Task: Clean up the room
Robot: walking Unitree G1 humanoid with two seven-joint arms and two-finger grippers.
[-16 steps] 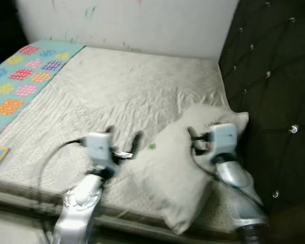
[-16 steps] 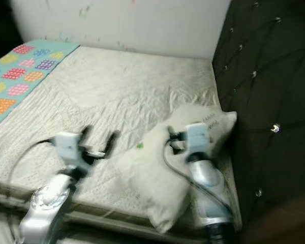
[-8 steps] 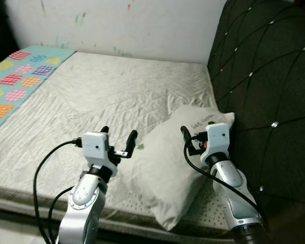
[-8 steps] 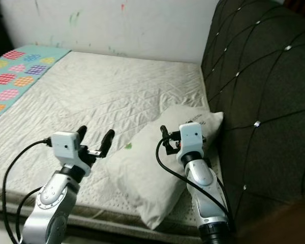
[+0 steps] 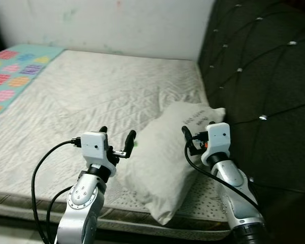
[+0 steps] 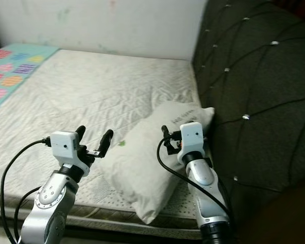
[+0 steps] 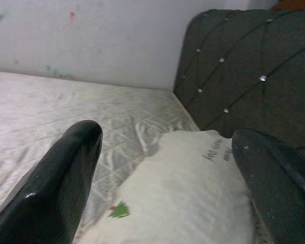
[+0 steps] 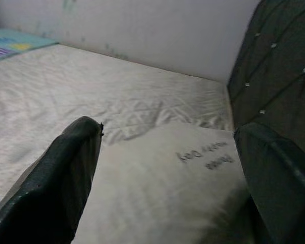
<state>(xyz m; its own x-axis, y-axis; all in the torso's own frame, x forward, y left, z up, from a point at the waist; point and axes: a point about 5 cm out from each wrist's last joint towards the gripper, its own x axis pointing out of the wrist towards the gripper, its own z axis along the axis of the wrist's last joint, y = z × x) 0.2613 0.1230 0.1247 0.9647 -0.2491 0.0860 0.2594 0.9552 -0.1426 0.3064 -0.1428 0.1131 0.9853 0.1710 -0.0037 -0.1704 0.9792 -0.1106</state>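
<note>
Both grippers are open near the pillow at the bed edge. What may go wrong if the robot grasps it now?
The pillow overhangs the mattress edge, so a push may tip it off. The left gripper sits beside it and may catch only loose fabric. The right gripper works near the headboard and may bump it.

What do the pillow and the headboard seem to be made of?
The pillow looks like soft white cloth, matte, perhaps cotton: it creases and sags over the mattress edge. The headboard looks like dark padded fabric, perhaps velvet: it is stitched in diamonds with shiny studs at the crossings.
</note>
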